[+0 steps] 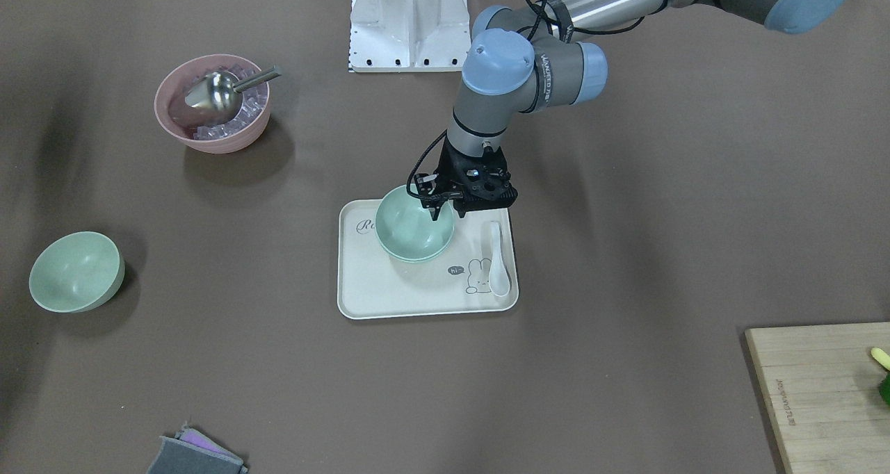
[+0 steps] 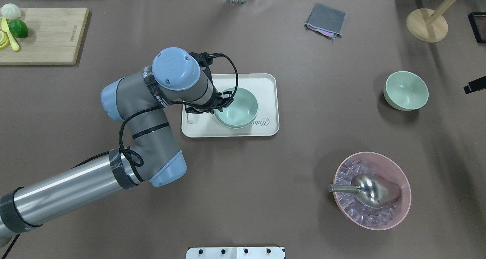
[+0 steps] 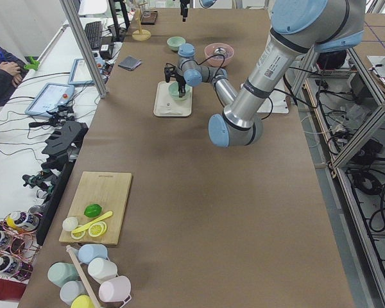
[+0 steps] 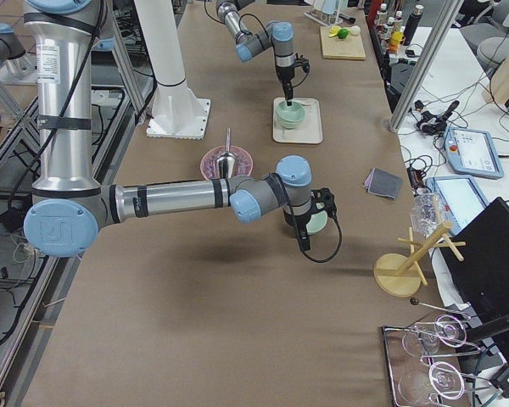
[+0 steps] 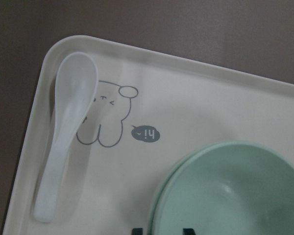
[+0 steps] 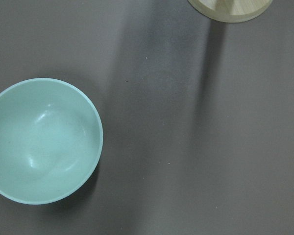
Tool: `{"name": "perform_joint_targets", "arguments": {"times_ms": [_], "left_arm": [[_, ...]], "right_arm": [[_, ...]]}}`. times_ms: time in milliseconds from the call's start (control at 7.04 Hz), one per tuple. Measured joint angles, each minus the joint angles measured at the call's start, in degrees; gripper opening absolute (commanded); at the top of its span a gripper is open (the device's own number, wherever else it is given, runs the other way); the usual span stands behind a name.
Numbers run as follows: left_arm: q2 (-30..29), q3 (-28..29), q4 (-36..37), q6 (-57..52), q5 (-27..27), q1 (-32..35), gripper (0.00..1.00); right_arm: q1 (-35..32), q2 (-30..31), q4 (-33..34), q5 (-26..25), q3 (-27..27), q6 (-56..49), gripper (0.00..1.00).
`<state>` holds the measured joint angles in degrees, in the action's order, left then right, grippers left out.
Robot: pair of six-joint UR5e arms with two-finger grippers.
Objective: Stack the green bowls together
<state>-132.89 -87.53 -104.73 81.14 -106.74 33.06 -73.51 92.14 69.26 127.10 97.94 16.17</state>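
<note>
Two green bowls sit nested as one stack [image 1: 410, 232] on the cream tray [image 1: 417, 297]; the left wrist view shows both rims [image 5: 230, 196]. My left gripper [image 1: 445, 213] stands over the stack's rim nearest the spoon, one finger outside and one inside the wall. A gap shows beside the wall, so it looks open. A third green bowl [image 2: 406, 90] stands alone on the table; the right wrist view sees it from above [image 6: 41, 139]. My right gripper [image 4: 304, 237] hovers near that bowl. I cannot tell whether it is open or shut.
A white spoon [image 1: 498, 258] lies on the tray beside the stack. A pink bowl [image 2: 403, 209] holds ice and a metal scoop [image 2: 370, 190]. A cutting board [image 2: 49, 35], a grey cloth [image 2: 325, 19] and a wooden stand [image 2: 427, 25] line the far side.
</note>
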Motion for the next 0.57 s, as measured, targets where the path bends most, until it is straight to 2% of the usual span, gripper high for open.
{"name": "perform_joint_targets", "arguments": {"times_ms": [284,568], "left_arm": [[4.23,-6.2,1.4,-3.84,-2.43,2.85,0.99],[11.01,-15.17,9.4,-17.43,-8.78,10.48,0.99]], "right_arm": [[0.03,-0.16,-0.04,1.0,-0.08,0.04,1.0],[0.19,-0.54,-0.16,1.33,0.38,0.47,1.0]]}}
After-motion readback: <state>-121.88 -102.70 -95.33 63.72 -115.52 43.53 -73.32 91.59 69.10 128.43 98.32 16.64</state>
